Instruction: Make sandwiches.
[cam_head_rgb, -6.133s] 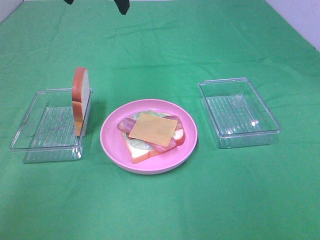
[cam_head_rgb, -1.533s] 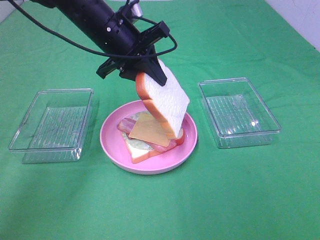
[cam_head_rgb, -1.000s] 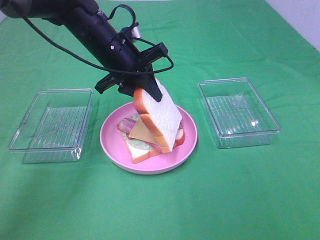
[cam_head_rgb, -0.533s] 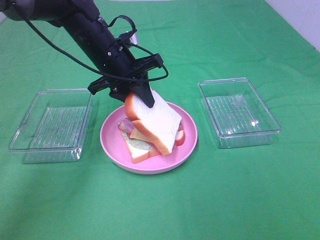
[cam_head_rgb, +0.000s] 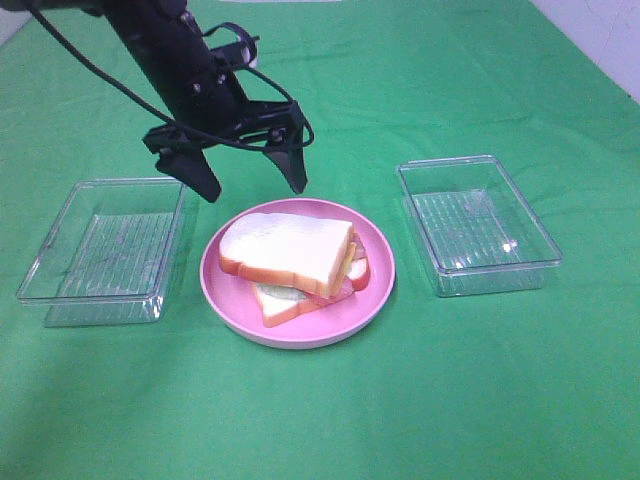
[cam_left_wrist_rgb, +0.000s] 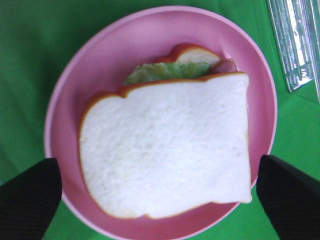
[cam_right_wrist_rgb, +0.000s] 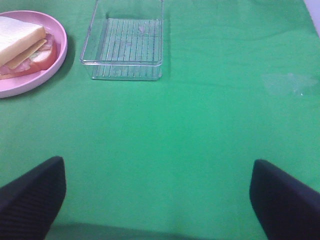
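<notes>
Left tool (cam_head_rgb: 252, 177) hangs spread wide above the sandwich (cam_head_rgb: 290, 262), fingers pointing down.

- top bread slice (cam_head_rgb: 285, 250) covers most of the sandwich — cheese (cam_head_rgb: 345, 268) is only a thin yellow edge, bacon (cam_head_rgb: 357, 275) a reddish sliver, lettuce (cam_left_wrist_rgb: 167, 71) just peeks out behind the crust in the left wrist view
- bottom slice (cam_head_rgb: 280, 302) mostly hidden, only the front corner shows
- left gripper (cam_head_rgb: 250, 178) — arm runs off the top edge of the high view; in its own wrist cam only two dark fingertips (cam_left_wrist_rgb: 30, 197) at the corners, rest cut off
- right gripper (cam_right_wrist_rgb: 157, 200) isn't in the high view at all; wrist cam shows only its tips
- pink plate (cam_right_wrist_rgb: 57, 47) cut by the frame edge in the right wrist view
- clear tray (cam_left_wrist_rgb: 297, 42) in the left wrist view is clipped, can't tell which one
</notes>
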